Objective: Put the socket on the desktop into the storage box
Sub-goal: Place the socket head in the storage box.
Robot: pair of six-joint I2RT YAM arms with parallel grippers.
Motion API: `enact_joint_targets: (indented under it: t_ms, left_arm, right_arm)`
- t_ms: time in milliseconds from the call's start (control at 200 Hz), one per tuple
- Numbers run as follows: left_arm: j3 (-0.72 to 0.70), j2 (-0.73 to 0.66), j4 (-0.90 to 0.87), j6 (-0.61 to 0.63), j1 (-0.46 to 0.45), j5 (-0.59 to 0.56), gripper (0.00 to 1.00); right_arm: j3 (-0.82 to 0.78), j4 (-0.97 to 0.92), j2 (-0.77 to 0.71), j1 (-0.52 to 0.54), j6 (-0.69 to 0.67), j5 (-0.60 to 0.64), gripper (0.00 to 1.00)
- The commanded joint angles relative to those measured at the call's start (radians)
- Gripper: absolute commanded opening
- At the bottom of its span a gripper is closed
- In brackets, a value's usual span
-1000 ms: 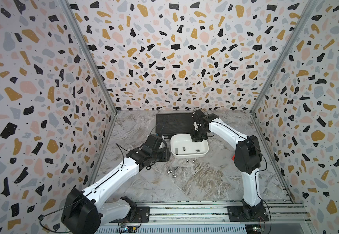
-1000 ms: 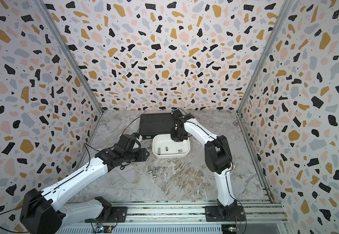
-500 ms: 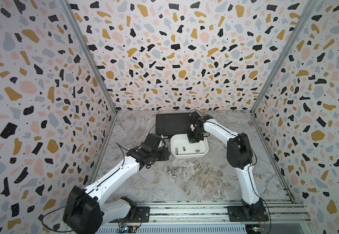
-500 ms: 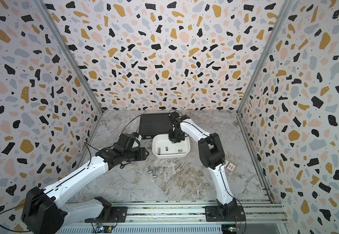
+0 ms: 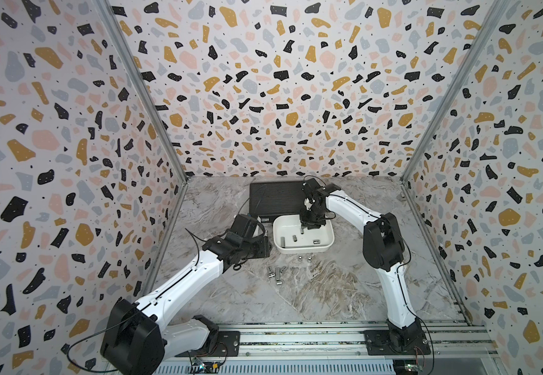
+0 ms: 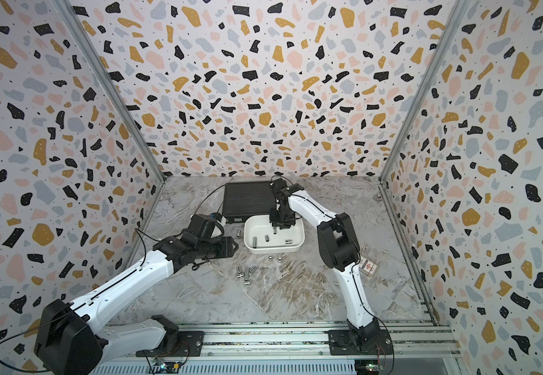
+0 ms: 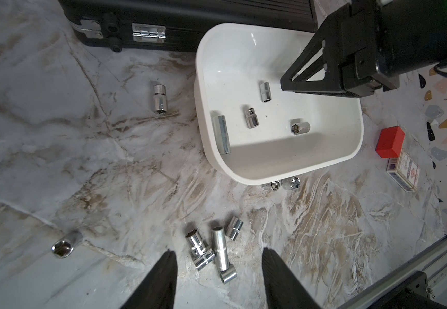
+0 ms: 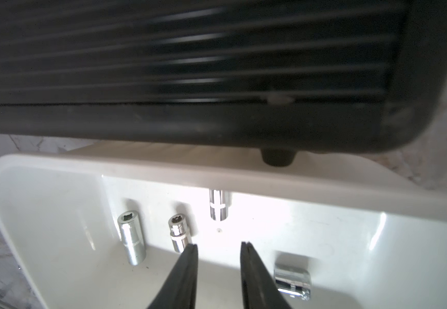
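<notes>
The white storage box (image 5: 302, 250) (image 6: 273, 250) sits on the marble desktop (image 5: 328, 292). Several chrome sockets lie inside it. One socket (image 7: 265, 91) (image 8: 218, 204) rests just beyond my right gripper's tips. My right gripper (image 5: 309, 224) (image 8: 219, 244) hangs over the box's far side, open, with nothing between its fingers. My left gripper (image 5: 265, 248) (image 7: 218, 251) is open above a cluster of sockets (image 7: 211, 251) (image 5: 275, 272) on the desktop. Two more sockets (image 7: 283, 184) lie against the box's near wall. Single sockets lie at the box's left (image 7: 160, 99) and further out (image 7: 63, 247).
A black ribbed case (image 5: 276, 198) lies right behind the box, touching it. A red block (image 7: 389, 141) and a small printed carton (image 7: 404, 171) (image 6: 369, 267) lie right of the box by the right arm. Metal rails (image 5: 296, 337) run along the front edge.
My right gripper has gone from shut to open over the box, and the socket now lies free inside it. The right arm shifted a little to the left. The left arm has hardly moved.
</notes>
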Motion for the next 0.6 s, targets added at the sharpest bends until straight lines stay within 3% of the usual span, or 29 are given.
enact_joint_targets:
  t_ms: [0, 245, 596]
  left_arm:
    - [-0.013, -0.021, 0.021, -0.001, 0.007, 0.005, 0.55]
    - [-0.01, -0.025, 0.0, -0.003, 0.008, -0.01, 0.55]
    - [0.005, -0.018, -0.057, -0.023, 0.016, -0.051, 0.55]
  right_arm:
    - [0.022, -0.022, -0.052, 0.005, -0.009, 0.003, 0.33]
    - [-0.02, -0.011, -0.114, 0.009, -0.024, -0.005, 0.34]
    - [-0.251, 0.14, -0.294, 0.012, -0.059, -0.059, 0.35]
